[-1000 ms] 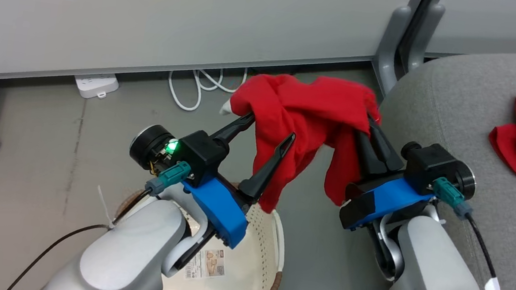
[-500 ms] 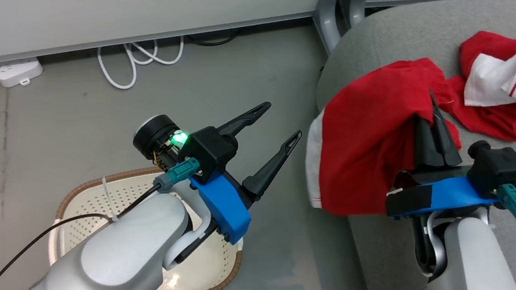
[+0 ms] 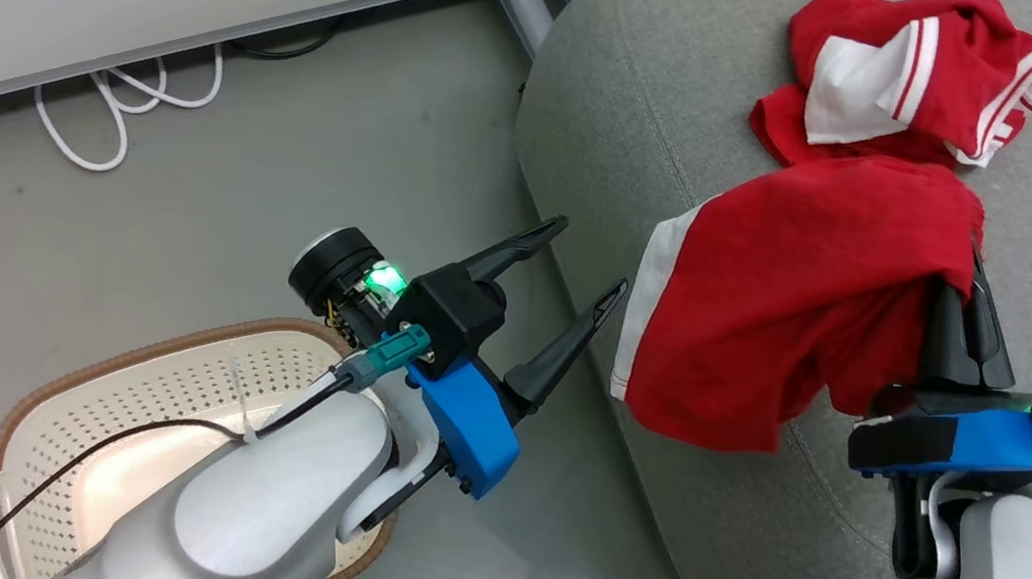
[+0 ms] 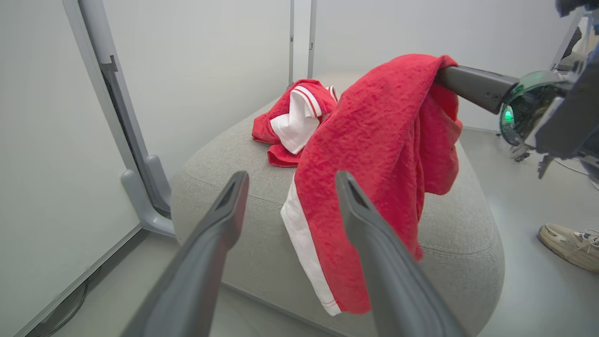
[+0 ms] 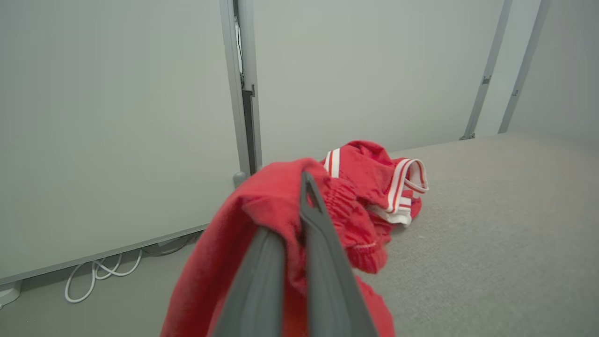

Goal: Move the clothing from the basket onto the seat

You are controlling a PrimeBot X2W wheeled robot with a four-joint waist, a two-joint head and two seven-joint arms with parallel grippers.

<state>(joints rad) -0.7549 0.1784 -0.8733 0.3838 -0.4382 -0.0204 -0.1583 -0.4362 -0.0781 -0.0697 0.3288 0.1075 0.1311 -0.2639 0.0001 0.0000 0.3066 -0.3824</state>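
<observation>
Basket [image 3: 191,375] sits behind and below left tool [image 3: 589,257], whose fingers are spread and empty. Right of it, red garment [image 3: 776,306] hangs from right tool [image 3: 970,293], fingers pressed together on its top edge. Cloth seemingly drapes onto seat [image 3: 620,122]. Striped garment [image 3: 909,82] lies on seat just past that tool's tips.

No text, label or number is legible.

Pale grey rounded forearms [image 3: 260,526], blue wrist brackets [image 3: 462,418], black boxy camera housings [image 3: 458,307]. Long dark tapered fingers [image 3: 557,356] on left gripper [image 3: 586,257] and right gripper [image 3: 971,283]. Green LED [image 3: 386,278] glowing near left wrist; teal connectors [image 3: 392,348], thin black cables [image 3: 99,453], white zip tie [image 3: 248,434] on left.
</observation>
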